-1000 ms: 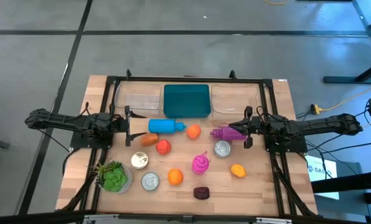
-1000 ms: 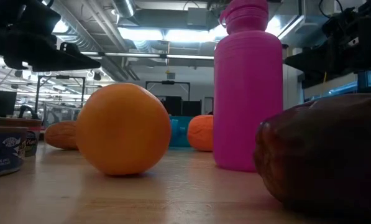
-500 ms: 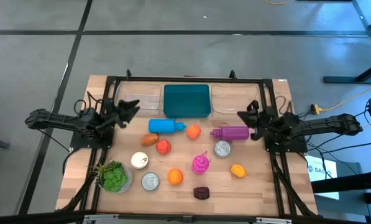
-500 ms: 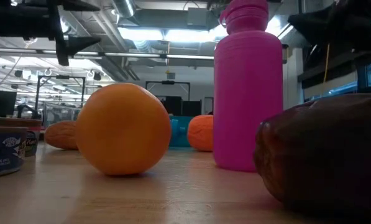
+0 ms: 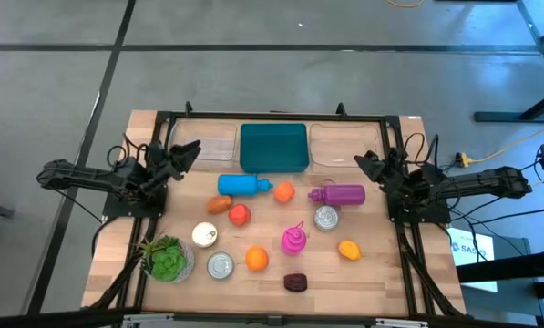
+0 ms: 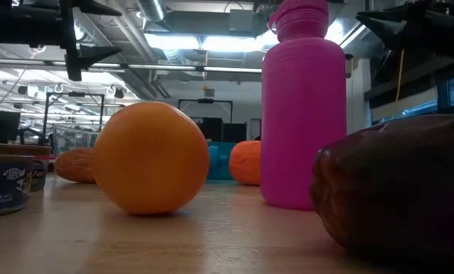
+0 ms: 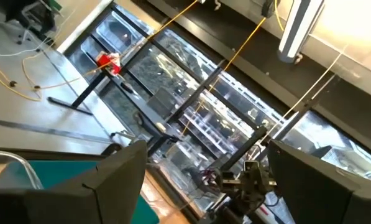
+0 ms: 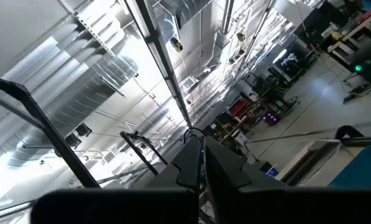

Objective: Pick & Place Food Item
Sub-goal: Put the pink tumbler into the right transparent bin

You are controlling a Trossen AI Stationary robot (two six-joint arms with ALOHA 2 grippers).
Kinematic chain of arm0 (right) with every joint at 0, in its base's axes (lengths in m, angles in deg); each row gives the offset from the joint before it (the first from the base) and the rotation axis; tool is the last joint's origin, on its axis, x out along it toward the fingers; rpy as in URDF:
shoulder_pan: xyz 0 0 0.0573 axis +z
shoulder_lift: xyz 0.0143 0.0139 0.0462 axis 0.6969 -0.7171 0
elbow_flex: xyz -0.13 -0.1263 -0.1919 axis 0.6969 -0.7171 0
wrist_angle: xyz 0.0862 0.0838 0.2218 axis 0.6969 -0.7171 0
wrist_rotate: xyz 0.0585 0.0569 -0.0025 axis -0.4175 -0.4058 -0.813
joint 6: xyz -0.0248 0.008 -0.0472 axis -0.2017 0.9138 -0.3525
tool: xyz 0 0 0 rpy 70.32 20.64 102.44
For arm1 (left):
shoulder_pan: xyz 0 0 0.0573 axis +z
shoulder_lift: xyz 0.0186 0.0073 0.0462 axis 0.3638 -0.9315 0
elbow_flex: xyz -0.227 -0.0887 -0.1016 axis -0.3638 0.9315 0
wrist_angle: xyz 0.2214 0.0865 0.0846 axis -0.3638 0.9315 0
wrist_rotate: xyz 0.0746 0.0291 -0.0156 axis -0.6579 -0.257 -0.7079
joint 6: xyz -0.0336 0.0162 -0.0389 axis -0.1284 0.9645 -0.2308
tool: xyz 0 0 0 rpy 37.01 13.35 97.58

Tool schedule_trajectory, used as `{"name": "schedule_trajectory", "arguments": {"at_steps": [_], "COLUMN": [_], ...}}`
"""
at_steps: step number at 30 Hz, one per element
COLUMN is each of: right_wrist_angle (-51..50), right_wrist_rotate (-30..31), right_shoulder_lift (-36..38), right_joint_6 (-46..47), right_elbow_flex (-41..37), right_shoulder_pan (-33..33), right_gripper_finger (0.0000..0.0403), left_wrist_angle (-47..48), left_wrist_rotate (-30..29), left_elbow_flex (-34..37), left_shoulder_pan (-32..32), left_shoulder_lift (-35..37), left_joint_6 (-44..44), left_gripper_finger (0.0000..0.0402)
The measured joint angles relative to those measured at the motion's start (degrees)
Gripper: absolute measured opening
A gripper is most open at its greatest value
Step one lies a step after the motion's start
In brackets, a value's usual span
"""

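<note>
High view — both arms drawn back.

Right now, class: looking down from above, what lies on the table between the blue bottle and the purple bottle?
In the high view, an orange fruit lies between the blue bottle and the purple bottle, close to the blue one's cap end.

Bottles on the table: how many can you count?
3. A blue bottle lies in front of the teal tray, a purple bottle lies toward the right arm, and a pink bottle stands upright nearer the middle. None looks hidden.
</note>
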Motion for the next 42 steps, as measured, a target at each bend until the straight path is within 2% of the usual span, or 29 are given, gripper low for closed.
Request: {"name": "schedule_trajectory", "arguments": {"at_steps": [7,12,16,22,26,31,34,37,42], "right_wrist_angle": [-0.5,-0.6,-0.5,-1.6,-8.4,-22.4,-30.3,-34.6,-37.2], "right_wrist_rotate": [-0.1,-3.5,-8.1,-9.2,-12.7,-13.4,-10.3,-7.2,-8.7], "right_shoulder_lift": [0.0,0.0,0.0,0.0,0.0,-2.1,-3.9,-5.3,-7.3], "right_joint_6": [-4.2,-11.5,-19.3,-28.6,-32.1,-38.2,-42.0,-40.7,-41.4], "right_elbow_flex": [0.0,0.2,2.8,8.5,13.6,22.6,28.2,31.9,34.4], "right_shoulder_pan": [0.0,0.0,0.0,0.0,0.0,0.0,0.0,0.0,0.0], "right_gripper_finger": [0.0023,0.0023,0.0023,0.0023,0.0023,0.0023,0.0023,0.0023,0.0023], "left_wrist_angle": [-0.9,-4.4,-5.3,-6.9,-8.8,-10.5,-8.5,-4.5,2.6], "left_wrist_rotate": [0.3,0.4,1.7,1.9,4.5,5.6,6.3,6.7,7.1], "left_elbow_flex": [0.0,0.0,0.0,0.0,0.0,-0.7,-3.1,-6.0,-10.3], "left_shoulder_pan": [0.0,0.0,0.0,0.0,0.0,0.0,0.0,0.0,0.0], "left_shoulder_lift": [0.0,0.0,0.0,0.0,0.0,0.0,-0.1,-0.1,-0.3], "left_joint_6": [-0.4,-3.2,-5.0,-7.7,-7.8,-7.9,-5.9,-3.9,-2.2], "left_gripper_finger": [0.0327,0.0327,0.0327,0.0327,0.0327,0.0327,0.0327,0.0327,0.0326]}}
